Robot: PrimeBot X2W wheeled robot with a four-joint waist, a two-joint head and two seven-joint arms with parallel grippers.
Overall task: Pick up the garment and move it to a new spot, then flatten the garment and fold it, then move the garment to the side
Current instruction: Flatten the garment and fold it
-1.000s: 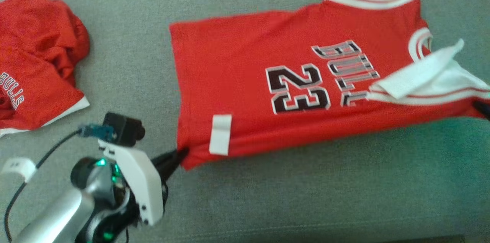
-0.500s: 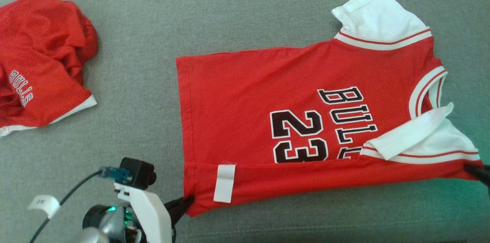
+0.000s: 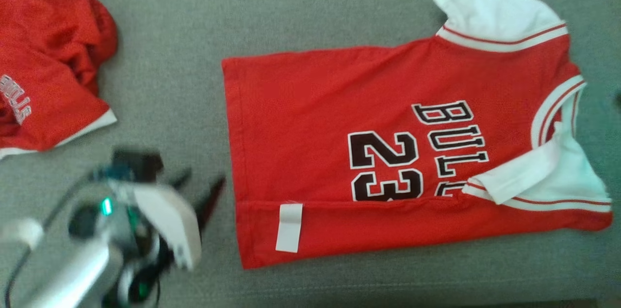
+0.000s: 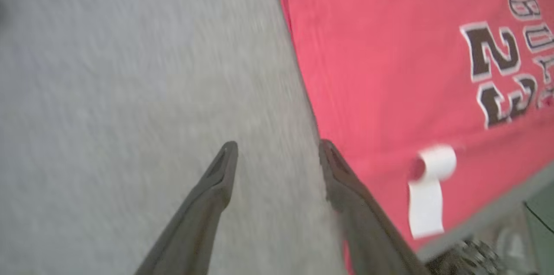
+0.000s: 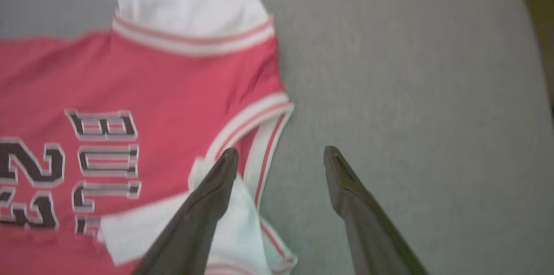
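**Left gripper** [image 4: 278,145]: two long dark fingers spread wide with nothing between them; bare grey cloth shows through the gap. It sits at the lower left of the head view, motion-blurred, just beside the garment's near hem corner. In the wrist view one finger seems to overlap the hem edge, though the blur leaves contact uncertain.

**Right gripper** [image 5: 281,150]: fingers likewise wide apart and empty. One finger crosses in front of the folded white sleeve. The other stands over bare grey cloth beside the neckline.

**Garment** [image 3: 315,128]: red jersey lying flat on the grey fabric surface [image 3: 184,31], centre to right in the head view. The hem points to the robot's left and the neck to its right.
- Lettering: black "BULLS" and "23", outlined in white, reading sideways.
- Near long edge: folded up over the body in a narrow band that covers the bottom of the numerals.
- White label [image 3: 289,228]: lies on that band, near the hem.
- Far white sleeve [image 3: 495,7]: spread outward, away from the robot.
- Near white sleeve [image 3: 529,177]: folded in over the chest, its cuff touching the lettering.
- Neckline trim [image 3: 558,104]: white with red stripes.

**Second red garment** [image 3: 43,65]: crumpled heap at the far left, well apart from the jersey. It has white trim along its lower edge and partial white lettering, and the picture's edge cuts it off.
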